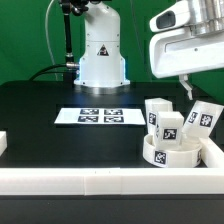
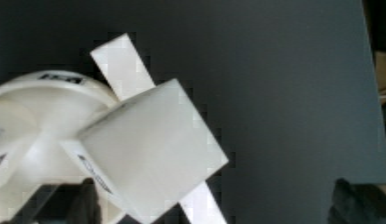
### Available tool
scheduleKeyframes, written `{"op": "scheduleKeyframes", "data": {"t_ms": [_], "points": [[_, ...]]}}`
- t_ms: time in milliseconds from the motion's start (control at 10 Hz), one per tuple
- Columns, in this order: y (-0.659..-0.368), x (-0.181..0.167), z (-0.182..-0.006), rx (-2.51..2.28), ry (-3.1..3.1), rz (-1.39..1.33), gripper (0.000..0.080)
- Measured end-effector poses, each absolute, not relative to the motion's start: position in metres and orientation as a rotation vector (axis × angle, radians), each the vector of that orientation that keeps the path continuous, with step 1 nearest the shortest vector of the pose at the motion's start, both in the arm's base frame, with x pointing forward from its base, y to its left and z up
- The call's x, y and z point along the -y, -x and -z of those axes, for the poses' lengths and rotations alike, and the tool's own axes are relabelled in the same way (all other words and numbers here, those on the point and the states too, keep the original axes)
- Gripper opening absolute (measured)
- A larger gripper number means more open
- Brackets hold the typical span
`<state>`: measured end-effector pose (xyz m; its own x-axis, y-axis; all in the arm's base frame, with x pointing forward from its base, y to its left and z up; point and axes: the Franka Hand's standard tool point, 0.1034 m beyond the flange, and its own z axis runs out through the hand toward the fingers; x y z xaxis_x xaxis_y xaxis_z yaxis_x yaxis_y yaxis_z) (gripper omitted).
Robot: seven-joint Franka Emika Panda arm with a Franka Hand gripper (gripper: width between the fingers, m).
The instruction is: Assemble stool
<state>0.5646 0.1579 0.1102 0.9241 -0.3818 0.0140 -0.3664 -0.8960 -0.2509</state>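
Observation:
The stool's round white seat disc (image 1: 168,152) lies at the front of the exterior view's right, with tagged blocky legs (image 1: 170,126) standing in and around it. Another leg (image 1: 201,117) leans just behind. In the wrist view one pale leg (image 2: 154,150) fills the middle, with the seat disc (image 2: 39,110) beside it. My gripper (image 1: 187,92) hangs open above this cluster. Its two dark fingertips (image 2: 65,205) stand wide apart, one on each side of the leg. Nothing is held between them in the wrist view (image 2: 211,208).
The marker board (image 1: 100,116) lies flat mid-table in front of the robot base (image 1: 102,55). A long white border rail (image 1: 100,186) runs along the front and turns up the right side (image 1: 214,152). A narrow white strip (image 2: 126,68) crosses behind the leg.

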Motion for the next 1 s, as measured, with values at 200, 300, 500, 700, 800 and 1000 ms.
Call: {"op": "scheduleKeyframes", "data": {"t_ms": [200, 300, 500, 700, 800, 1000], "points": [[-0.5651, -0.1578, -0.1099, -0.231, 2.905, 0.152, 0.0649], [-0.5636, -0.1598, -0.1086, -0.019, 2.935, 0.193, 0.0649], [-0.5629, -0.1597, -0.1080, 0.310, 2.943, 0.221, 0.0649], [-0.5626, -0.1575, -0.1067, 0.493, 2.927, 0.227, 0.0649], [-0.5627, -0.1569, -0.1066, 0.619, 2.910, 0.238, 0.0649], [-0.5628, -0.1565, -0.1064, 0.808, 2.877, 0.252, 0.0649]]}}
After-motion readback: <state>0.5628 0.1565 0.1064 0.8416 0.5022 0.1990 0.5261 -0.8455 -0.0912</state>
